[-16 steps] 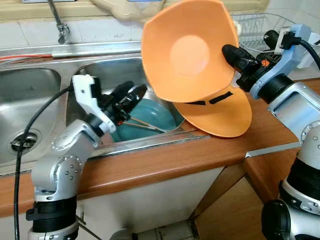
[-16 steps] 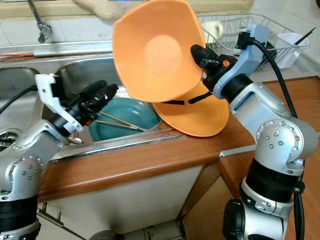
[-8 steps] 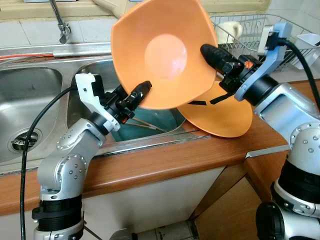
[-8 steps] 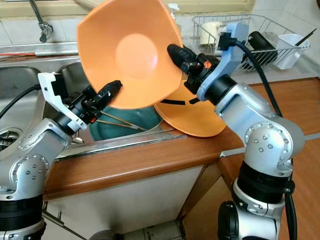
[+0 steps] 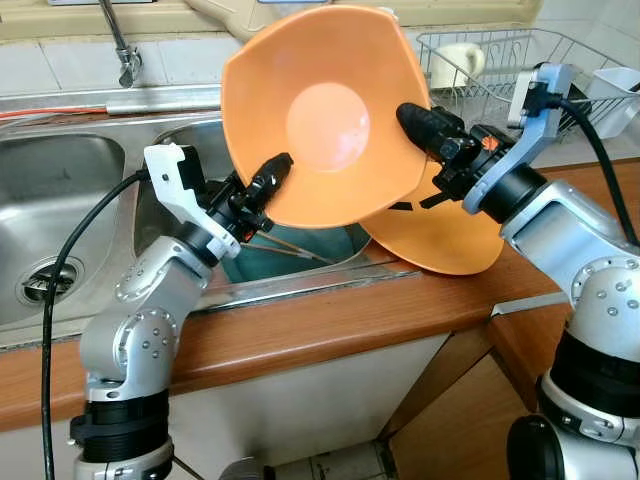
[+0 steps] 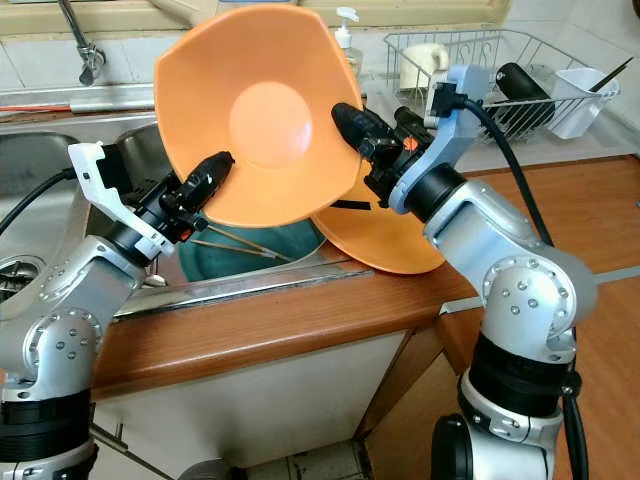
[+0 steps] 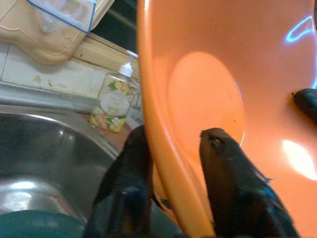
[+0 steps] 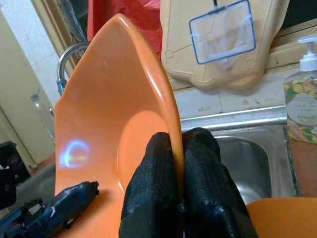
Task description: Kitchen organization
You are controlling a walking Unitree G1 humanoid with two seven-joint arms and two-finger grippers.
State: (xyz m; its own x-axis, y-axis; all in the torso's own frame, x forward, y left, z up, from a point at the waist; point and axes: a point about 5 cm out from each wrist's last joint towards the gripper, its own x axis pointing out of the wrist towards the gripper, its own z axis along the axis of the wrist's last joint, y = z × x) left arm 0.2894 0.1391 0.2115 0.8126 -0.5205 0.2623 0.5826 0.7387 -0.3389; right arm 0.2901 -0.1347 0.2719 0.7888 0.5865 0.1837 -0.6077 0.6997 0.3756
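Right gripper (image 8: 177,163) pinching smooth orange bowl (image 5: 320,110) rim

bowl (image 5: 325,110) held over sink (image 5: 70,180), second bowl (image 5: 450,235) on counter (image 5: 330,320) behind.

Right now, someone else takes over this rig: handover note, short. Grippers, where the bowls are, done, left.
Right gripper: shut on the rim of the raised orange bowl, held tilted above the sink.
Left gripper: fingers either side of the opposite rim of the same bowl, one inside and one outside; not visibly clamped.
Second orange bowl: on the wooden counter at the sink's edge, behind the right arm.
Teal bowl with chopsticks: in the sink basin under the raised bowl.
Done: one orange bowl lifted.
Left: probably a hand-over to the left gripper, then placement. The dish rack stands at the back right.
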